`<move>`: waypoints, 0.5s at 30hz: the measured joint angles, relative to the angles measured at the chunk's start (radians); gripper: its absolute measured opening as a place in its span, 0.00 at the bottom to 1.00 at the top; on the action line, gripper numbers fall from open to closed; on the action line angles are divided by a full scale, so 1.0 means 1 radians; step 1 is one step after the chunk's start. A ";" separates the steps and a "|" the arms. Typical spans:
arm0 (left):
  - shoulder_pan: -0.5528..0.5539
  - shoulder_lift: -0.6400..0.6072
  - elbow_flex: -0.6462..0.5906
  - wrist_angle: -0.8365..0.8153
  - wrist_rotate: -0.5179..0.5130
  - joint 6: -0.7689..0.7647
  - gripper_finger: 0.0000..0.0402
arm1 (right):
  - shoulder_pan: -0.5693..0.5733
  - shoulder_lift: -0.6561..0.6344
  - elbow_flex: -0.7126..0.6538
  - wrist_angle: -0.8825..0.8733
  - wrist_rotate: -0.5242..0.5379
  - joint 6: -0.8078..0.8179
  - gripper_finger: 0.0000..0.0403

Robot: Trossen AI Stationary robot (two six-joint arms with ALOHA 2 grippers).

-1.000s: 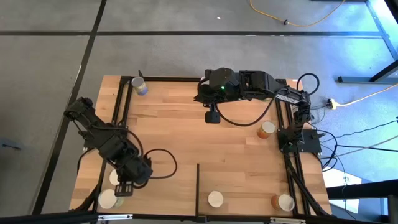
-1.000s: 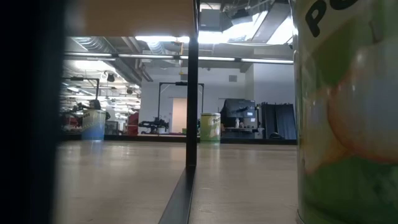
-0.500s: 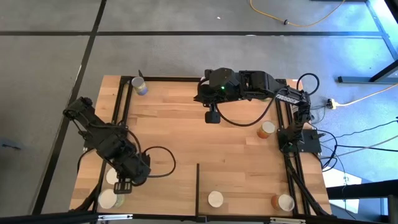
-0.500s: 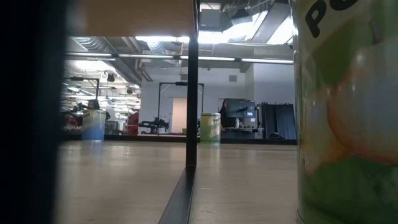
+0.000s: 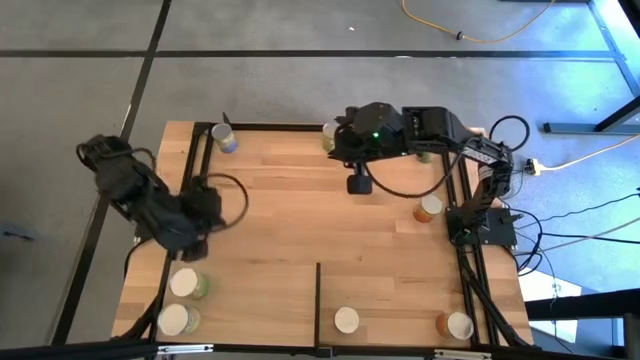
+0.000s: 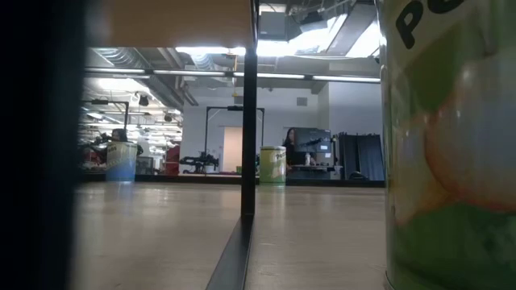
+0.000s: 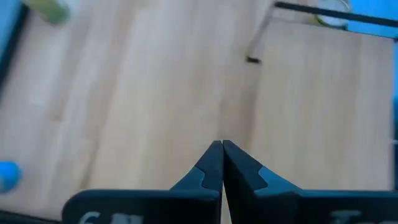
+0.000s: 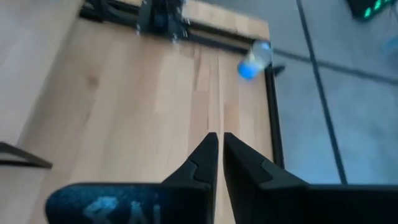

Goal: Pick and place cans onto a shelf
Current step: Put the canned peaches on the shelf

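- Cans sit scattered over the wooden table [image 5: 300, 220] in the high view: two with cream tops at the lower left, one [image 5: 184, 283] above the other [image 5: 173, 320], both bare now that the left arm has left them
- One more can [image 5: 346, 320] stands at the bottom centre, just right of the thin dark divider [image 5: 318, 300], and another [image 5: 458, 325] at the lower right corner
- An orange-sided can [image 5: 430, 207] stands at the right edge, a bluish one [image 5: 225, 138] at the upper left corner, and a green one [image 5: 329, 134] at the top edge, uncovered since the right arm shifted rightward
- Left gripper [image 5: 190, 245] has pulled up and away from the lower-left pair; a second ago it hung right over them, now it is at the middle left of the frame, blurred
- Its fingers [image 7: 211, 165] are pressed together on nothing in the left wrist view
- Right gripper [image 5: 357, 184] has moved a little to the right along the top of the frame, still pointing left in the picture over bare wood
- Its fingers [image 8: 208, 158] stand nearly together with a thin slit between, nothing held
- Low view: a green can [image 6: 451, 145] fills the right side, the divider [image 6: 248, 113] stands at centre, unchanged
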 joint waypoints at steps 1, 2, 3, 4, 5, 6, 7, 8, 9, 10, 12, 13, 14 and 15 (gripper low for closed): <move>0.000 -0.025 -0.016 0.000 -0.026 0.007 0.00 | -0.009 0.000 -0.004 -0.020 0.001 0.013 0.07; 0.000 -0.052 -0.032 0.001 -0.052 0.007 0.00 | -0.017 0.002 -0.005 -0.047 0.001 0.020 0.07; 0.000 -0.083 -0.052 0.001 -0.074 0.007 0.00 | -0.027 0.003 -0.006 -0.068 0.000 0.026 0.07; 0.000 -0.114 -0.071 0.001 -0.090 0.007 0.00 | -0.035 0.006 -0.007 -0.073 -0.004 0.035 0.07; 0.000 -0.145 -0.093 0.004 -0.102 0.007 0.00 | -0.043 0.006 -0.010 -0.070 -0.017 0.042 0.07; 0.000 -0.176 -0.119 0.020 -0.117 0.008 0.00 | -0.051 0.006 -0.014 -0.069 -0.042 0.042 0.07; 0.000 -0.209 -0.148 0.045 -0.131 0.012 0.00 | -0.057 0.006 -0.021 -0.069 -0.070 0.042 0.07; 0.000 -0.241 -0.178 0.072 -0.144 0.023 0.00 | -0.062 0.005 -0.026 -0.071 -0.097 0.043 0.07; 0.000 -0.275 -0.210 0.102 -0.152 0.038 0.00 | -0.065 0.005 -0.029 -0.071 -0.117 0.047 0.07; 0.000 -0.306 -0.243 0.130 -0.156 0.056 0.00 | -0.067 0.004 -0.032 -0.072 -0.131 0.051 0.07; 0.000 -0.364 -0.302 0.181 -0.158 0.062 0.00 | -0.067 -0.006 -0.045 -0.071 -0.138 0.050 0.07; 0.000 -0.393 -0.330 0.196 -0.158 0.063 0.00 | -0.067 -0.008 -0.053 -0.070 -0.139 0.050 0.07; 0.000 -0.420 -0.357 0.209 -0.158 0.063 0.00 | -0.067 -0.012 -0.061 -0.073 -0.139 0.051 0.07; 0.000 -0.443 -0.382 0.220 -0.158 0.063 0.00 | -0.067 -0.013 -0.071 -0.078 -0.138 0.059 0.07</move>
